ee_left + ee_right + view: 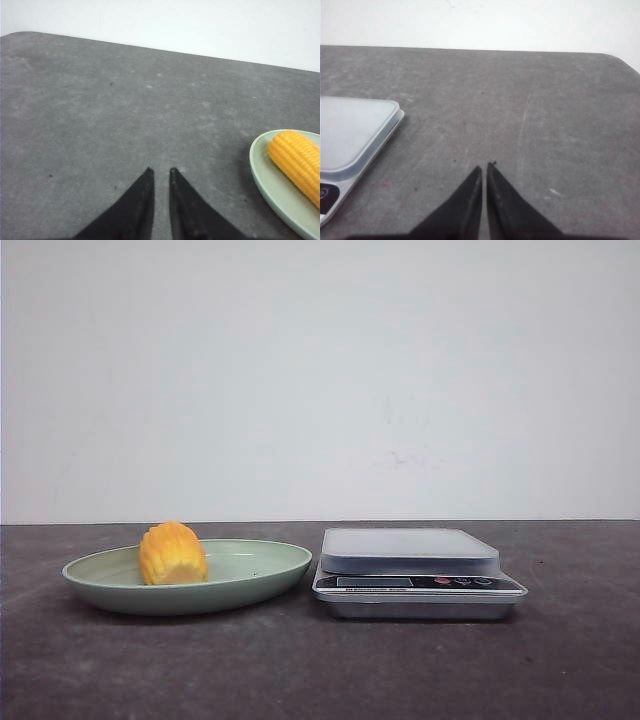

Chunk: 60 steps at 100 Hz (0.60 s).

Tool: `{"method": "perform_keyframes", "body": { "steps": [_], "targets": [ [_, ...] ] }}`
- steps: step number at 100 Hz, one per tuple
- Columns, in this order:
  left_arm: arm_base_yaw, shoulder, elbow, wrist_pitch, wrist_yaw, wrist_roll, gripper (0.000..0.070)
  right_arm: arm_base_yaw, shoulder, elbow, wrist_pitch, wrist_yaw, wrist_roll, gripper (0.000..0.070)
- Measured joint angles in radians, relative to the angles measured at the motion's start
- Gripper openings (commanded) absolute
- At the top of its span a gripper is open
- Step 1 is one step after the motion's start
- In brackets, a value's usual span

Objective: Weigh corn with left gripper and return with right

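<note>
The corn point(173, 554), a short yellow-orange cob piece, lies on the left part of the green plate point(270, 578). It also shows in the left wrist view point(298, 164) on the plate's rim side point(261, 172). My left gripper point(160, 171) hovers over bare table beside the plate, apart from the corn, its jaws nearly together and empty. My right gripper point(485, 166) is over bare table beside the scale point(350, 131), its jaws together and empty. Neither gripper shows in the front view.
A silver kitchen scale point(410, 552) with a flat grey platform stands just right of the plate, its display and buttons facing the front. The dark grey table meets a white wall behind.
</note>
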<state>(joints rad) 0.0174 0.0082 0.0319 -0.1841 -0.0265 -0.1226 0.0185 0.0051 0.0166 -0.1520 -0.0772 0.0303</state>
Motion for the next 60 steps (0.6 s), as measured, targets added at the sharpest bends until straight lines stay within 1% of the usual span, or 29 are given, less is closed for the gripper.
{"method": "perform_keyframes", "body": {
  "steps": [13, 33, 52, 60],
  "targets": [
    [0.000, 0.002, 0.000, 0.000, 0.000, 0.000, 0.0013, 0.000, 0.000, 0.000, 0.029, 0.000, 0.005, 0.0011],
    [0.000, 0.002, 0.000, 0.000, 0.000, 0.000, 0.0013, 0.000, 0.000, 0.000, 0.029, 0.000, 0.028, 0.0010],
    [0.000, 0.002, 0.000, 0.000, 0.000, -0.001, 0.0013, 0.000, 0.000, 0.000, -0.020, 0.017, 0.030, 0.0010],
    [0.000, 0.002, 0.000, 0.000, 0.000, -0.021, 0.0013, 0.000, 0.000, 0.000, -0.022, 0.027, 0.030, 0.0010]
  ]
}}
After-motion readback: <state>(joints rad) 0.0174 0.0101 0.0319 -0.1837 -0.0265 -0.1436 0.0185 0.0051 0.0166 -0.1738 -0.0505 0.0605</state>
